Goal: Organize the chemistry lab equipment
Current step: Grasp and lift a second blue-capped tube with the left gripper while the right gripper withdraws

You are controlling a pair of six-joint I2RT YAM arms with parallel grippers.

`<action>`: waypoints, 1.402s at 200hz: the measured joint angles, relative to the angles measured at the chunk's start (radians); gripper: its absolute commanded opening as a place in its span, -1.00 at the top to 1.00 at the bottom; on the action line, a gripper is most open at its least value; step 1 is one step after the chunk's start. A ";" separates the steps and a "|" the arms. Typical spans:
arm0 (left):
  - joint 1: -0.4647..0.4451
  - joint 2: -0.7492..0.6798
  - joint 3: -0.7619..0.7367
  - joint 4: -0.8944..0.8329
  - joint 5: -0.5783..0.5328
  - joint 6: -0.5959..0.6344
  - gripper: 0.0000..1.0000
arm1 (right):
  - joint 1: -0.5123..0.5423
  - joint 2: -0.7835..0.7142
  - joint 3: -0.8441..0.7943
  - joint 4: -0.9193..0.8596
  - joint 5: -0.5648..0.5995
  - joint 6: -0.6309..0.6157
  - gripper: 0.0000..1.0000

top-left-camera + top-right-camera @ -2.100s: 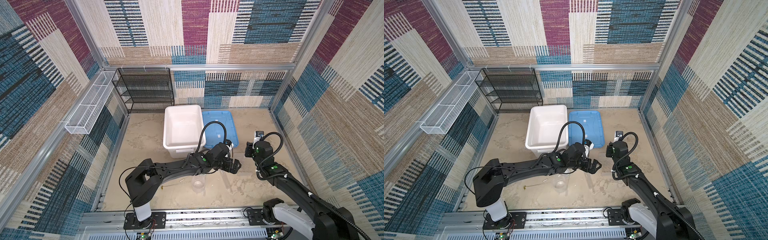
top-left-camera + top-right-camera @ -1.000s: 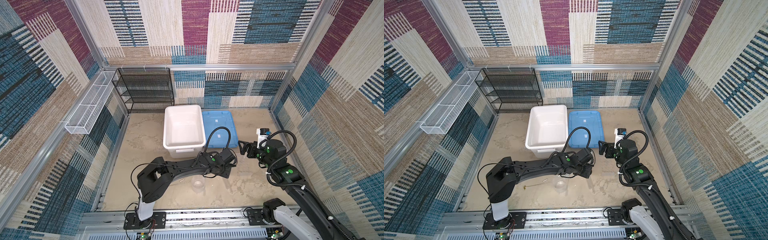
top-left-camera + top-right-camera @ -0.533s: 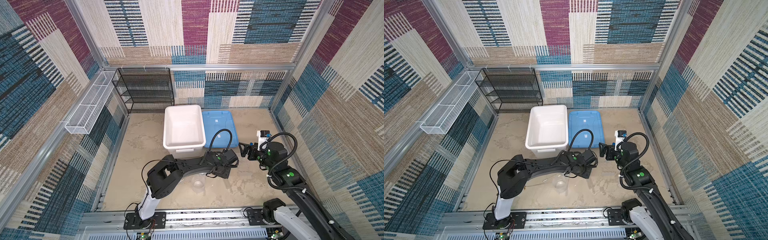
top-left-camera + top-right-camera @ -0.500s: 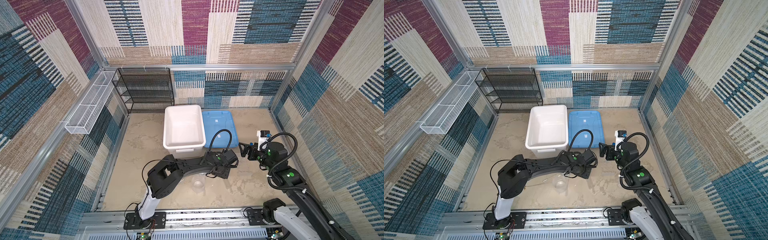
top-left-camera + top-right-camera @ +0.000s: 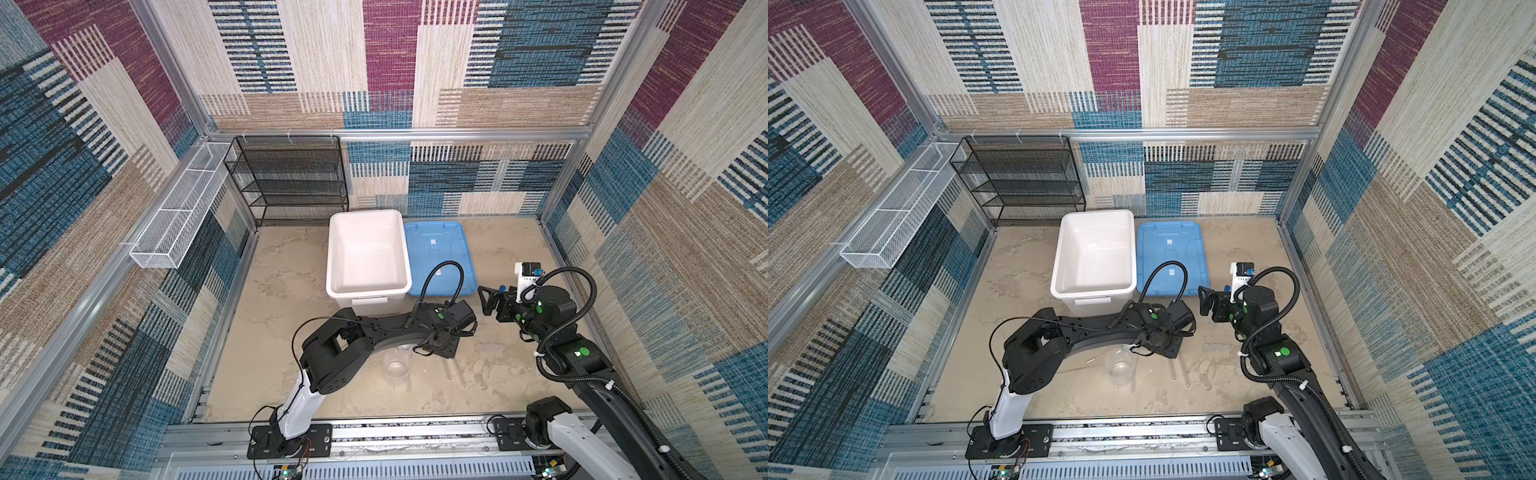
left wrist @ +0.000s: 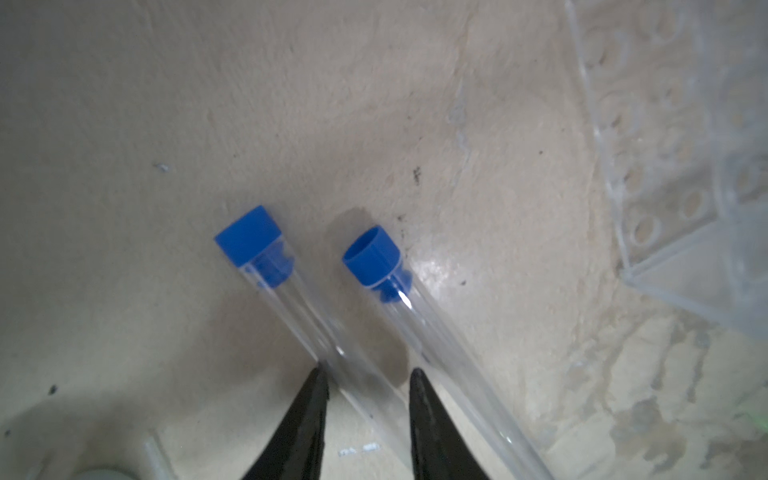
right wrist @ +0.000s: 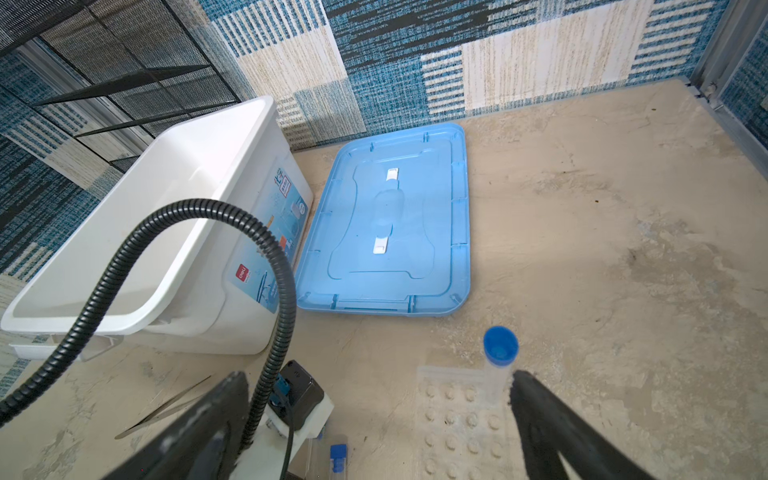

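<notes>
Left wrist view, two test tubes (image 6: 316, 316) apart, rack (image 6: 681, 166) beside

both top views: high overhead, looking down on the whole surface (image 5: 291, 291). left wrist: close, facing straight down at two test tubes (image 6: 291, 299). right wrist: low, facing far across white bin (image 7: 199, 232).

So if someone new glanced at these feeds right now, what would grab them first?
Probably the left gripper, its fingers straddling one of two blue-capped test tubes lying on the floor. Then the third tube, upright in the clear rack before the open right gripper, with the white bin behind.
</notes>
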State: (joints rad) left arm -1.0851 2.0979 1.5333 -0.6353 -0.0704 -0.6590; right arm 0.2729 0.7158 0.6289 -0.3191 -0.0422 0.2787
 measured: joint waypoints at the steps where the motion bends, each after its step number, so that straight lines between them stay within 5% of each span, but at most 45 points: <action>1: 0.000 0.000 0.000 0.000 0.000 0.000 0.33 | 0.000 0.000 0.000 0.000 0.000 0.000 -0.99; 280: -0.036 0.009 0.025 -0.171 -0.005 0.008 0.51 | 0.000 -0.017 0.001 -0.001 0.009 0.000 -0.99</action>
State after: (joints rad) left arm -1.1213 2.1071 1.5581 -0.8066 -0.0750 -0.6510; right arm 0.2729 0.6991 0.6300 -0.3199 -0.0334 0.2783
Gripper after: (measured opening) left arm 0.251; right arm 0.994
